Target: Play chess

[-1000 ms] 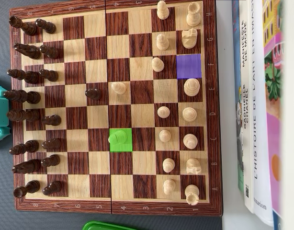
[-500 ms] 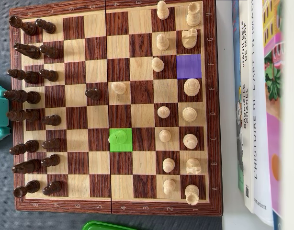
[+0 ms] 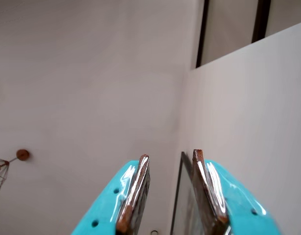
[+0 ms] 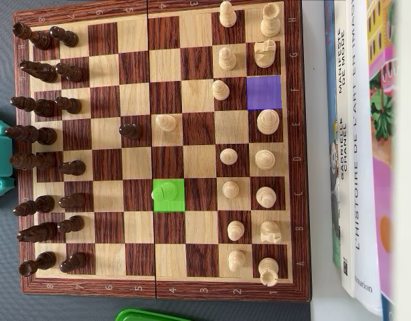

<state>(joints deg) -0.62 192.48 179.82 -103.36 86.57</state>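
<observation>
Wooden chessboard [image 4: 162,150] flat on grey table [image 4: 1,80], filling most of overhead view. Stack of books [image 4: 356,154] just beside board's right edge. Dark pieces [image 4: 41,137] ranked along left side, one dark pawn [image 4: 130,131] advanced toward centre. Light pieces [image 4: 266,160] along right side, one light pawn [image 4: 166,122] next to dark pawn. Purple-tinted square [image 4: 264,92] upper right, empty. Green-tinted square [image 4: 168,195] low centre, bearing green-tinted bishop. Teal fingers [image 3: 170,161] in wrist view spread apart, empty, aimed at pale wall
</observation>
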